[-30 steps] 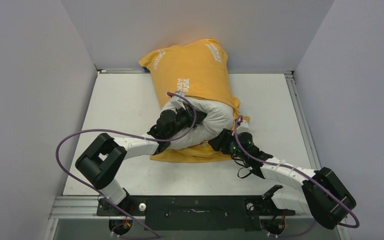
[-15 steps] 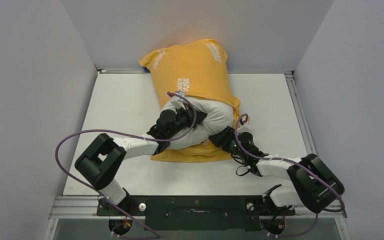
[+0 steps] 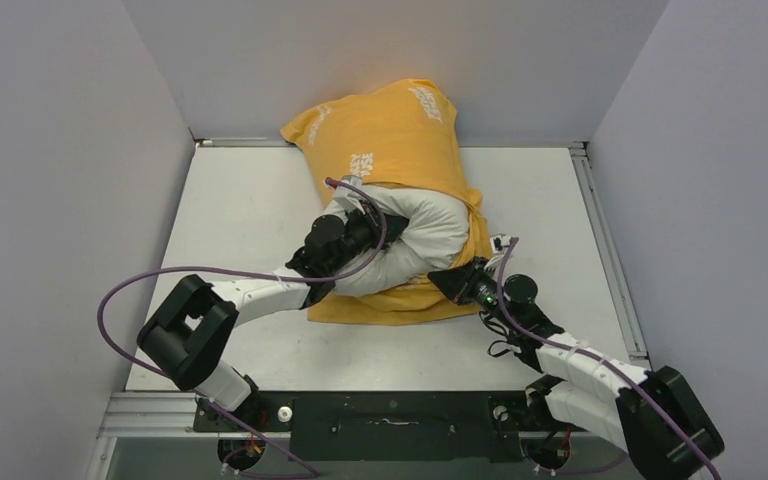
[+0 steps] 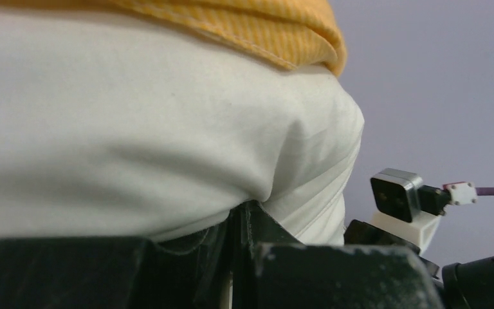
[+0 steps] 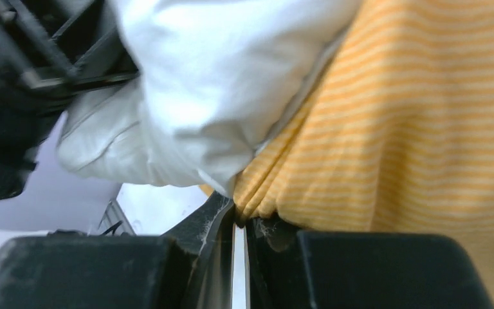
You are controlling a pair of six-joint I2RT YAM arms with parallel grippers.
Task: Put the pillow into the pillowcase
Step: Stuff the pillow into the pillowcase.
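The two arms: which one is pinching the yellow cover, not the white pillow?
The right arm: its jaws are shut on a fold of the orange-yellow pillowcase. The left arm has its jaws clamped on the white pillow instead.

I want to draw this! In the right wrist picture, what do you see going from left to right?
black left arm → white pillow → orange striped pillowcase

The pillow (image 3: 420, 235) is plain off-white cloth, matt and softly creased; the pillowcase (image 3: 400, 135) is thin, finely striped orange woven cloth; the table (image 3: 240, 200) looks smooth, matt white.
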